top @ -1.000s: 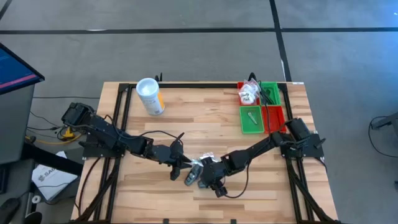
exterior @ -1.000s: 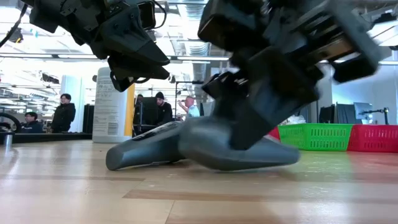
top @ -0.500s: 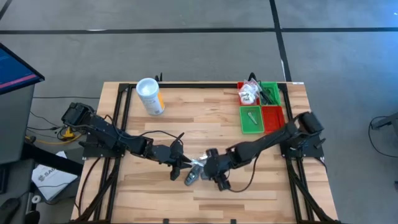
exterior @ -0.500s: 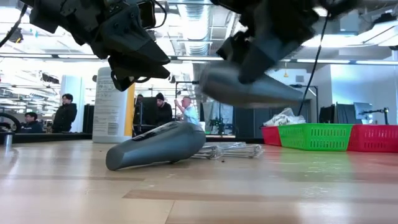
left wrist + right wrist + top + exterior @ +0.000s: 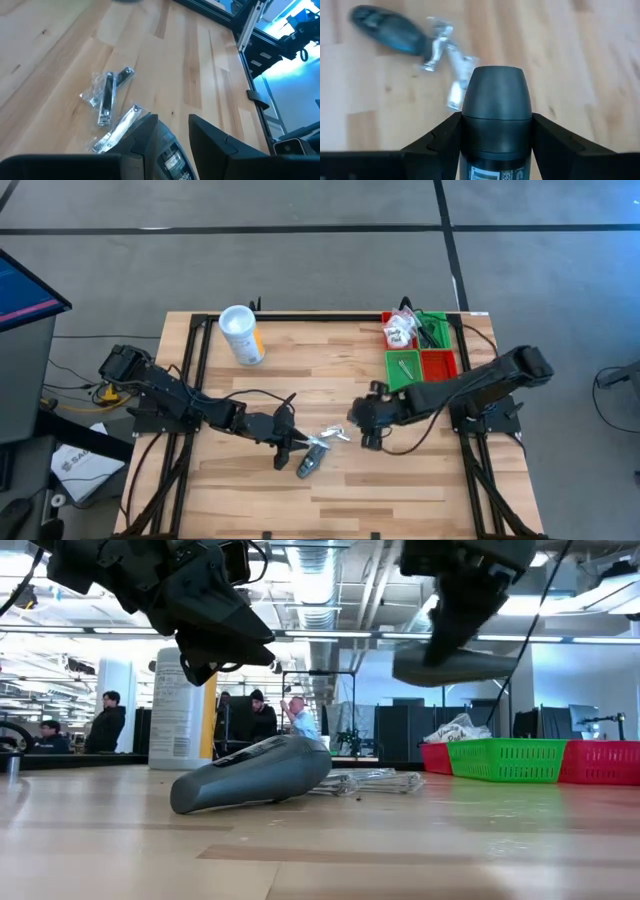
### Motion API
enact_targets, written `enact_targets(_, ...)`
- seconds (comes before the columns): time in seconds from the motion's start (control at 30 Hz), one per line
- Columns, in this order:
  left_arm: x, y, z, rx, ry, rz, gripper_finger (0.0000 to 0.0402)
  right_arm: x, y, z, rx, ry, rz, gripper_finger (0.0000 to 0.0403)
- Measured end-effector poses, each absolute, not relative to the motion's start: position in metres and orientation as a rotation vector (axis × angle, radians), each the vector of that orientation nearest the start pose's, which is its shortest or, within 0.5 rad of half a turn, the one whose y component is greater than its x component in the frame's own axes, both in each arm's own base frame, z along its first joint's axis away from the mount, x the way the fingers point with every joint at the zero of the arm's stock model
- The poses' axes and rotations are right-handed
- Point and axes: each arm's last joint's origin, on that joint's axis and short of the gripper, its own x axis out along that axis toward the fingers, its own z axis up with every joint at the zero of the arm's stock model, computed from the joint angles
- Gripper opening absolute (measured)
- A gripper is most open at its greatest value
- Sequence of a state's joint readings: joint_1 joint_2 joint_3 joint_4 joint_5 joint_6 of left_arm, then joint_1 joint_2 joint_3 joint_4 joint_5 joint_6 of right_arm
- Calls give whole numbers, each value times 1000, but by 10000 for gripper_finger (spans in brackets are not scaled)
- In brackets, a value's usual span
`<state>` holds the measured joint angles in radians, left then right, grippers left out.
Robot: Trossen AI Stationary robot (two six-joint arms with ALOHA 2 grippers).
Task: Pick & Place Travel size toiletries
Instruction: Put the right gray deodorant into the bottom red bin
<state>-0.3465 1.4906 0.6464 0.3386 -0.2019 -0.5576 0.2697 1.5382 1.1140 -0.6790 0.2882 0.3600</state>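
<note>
Right tool (image 5: 368, 420) grips a dark grey bottle (image 5: 496, 107) mid-frame; left tool (image 5: 290, 446), narrowly parted, hovers over another bottle (image 5: 309, 467).

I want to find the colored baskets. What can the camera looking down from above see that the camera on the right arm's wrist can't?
Only the high view shows the red and green bins, the white canister and the left gripper beside the grey bottle lying on the table. Only the right wrist view shows up close the dark bottle held between the right gripper fingers. Both show the lying grey bottle, the clear-wrapped nail clippers and the wooden table.
</note>
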Motion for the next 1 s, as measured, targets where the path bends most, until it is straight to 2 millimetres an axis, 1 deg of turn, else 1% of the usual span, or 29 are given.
enact_targets(0.1,276,-93,177,-406,502,7,102,275,58,236,62,1026,-323,188)
enact_targets(0.23,276,-93,178,-406,498,8,102,250,37,231,116,1005,-499,188)
enact_targets(0.5,276,-93,178,-407,490,9,102,206,5,216,239,948,-723,188)
enact_targets(0.7,276,-93,178,-409,486,8,102,186,-9,210,307,915,-824,188)
enact_targets(0.77,276,-93,179,-409,483,11,102,179,-14,208,307,928,-884,188)
enact_targets(0.9,276,-92,179,-404,477,28,102,167,-21,210,302,931,-1006,188)
enact_targets(1.0,276,-92,178,-404,477,28,102,161,-26,209,315,943,-1085,188)
